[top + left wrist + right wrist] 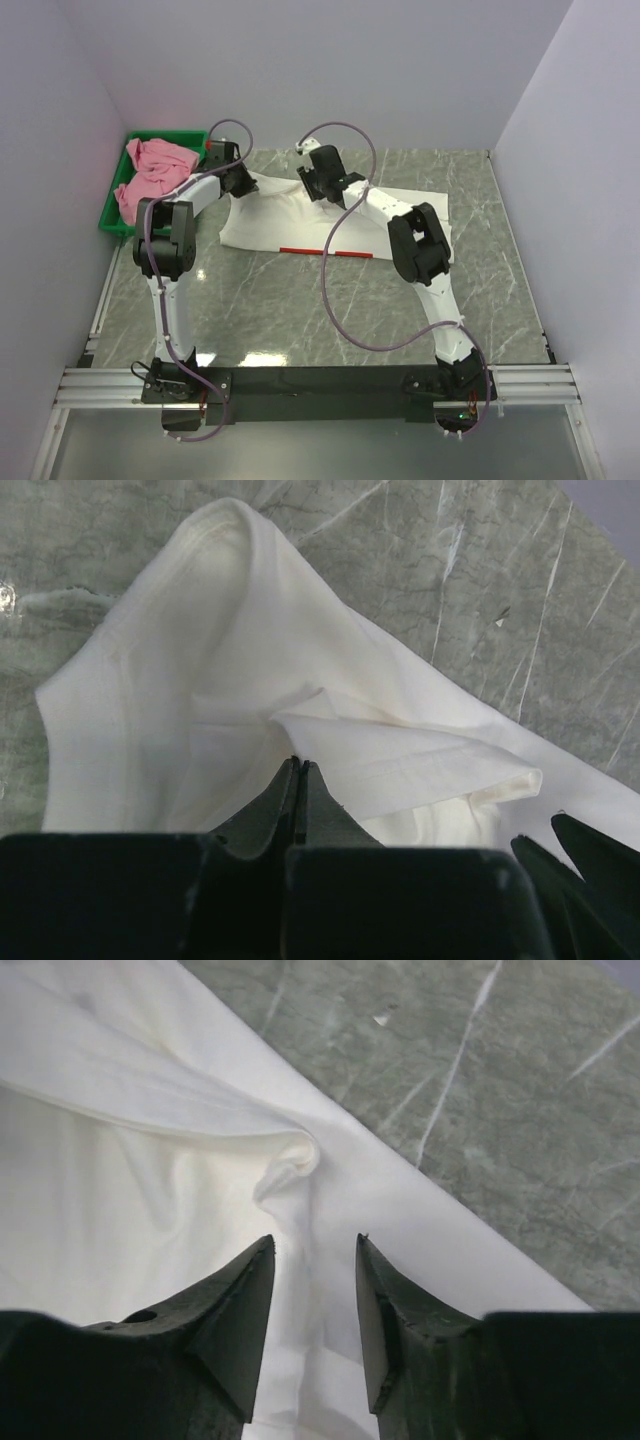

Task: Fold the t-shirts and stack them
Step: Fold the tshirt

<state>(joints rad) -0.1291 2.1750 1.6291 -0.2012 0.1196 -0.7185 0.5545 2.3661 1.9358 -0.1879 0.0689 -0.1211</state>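
Where the green plastic tray (113, 222) stands at the far left of the table, the pink t-shirt (150, 172) is seen heaped inside it in soft, rumpled folds. Just to its right, the left gripper (300, 764) is clenched tight, its dark tapered jaws pressed together on a hemmed fold of the white t-shirt (300, 215). That fold is drawn up into a rounded, tented ridge, with stitched seams showing along its edge. The white cloth, smooth and matte, is spread across the far middle of the grey-green veined marble table (300, 310), and a thin red strip (326, 252) of print is exposed along its near edge. Further right, the right gripper (314, 1245) is held released over the shirt, its wedge-shaped black jaws standing apart with nothing between them. A small puckered twist of fabric is seen just beyond the tips, and a straight edge of the shirt lies on bare stone past it.
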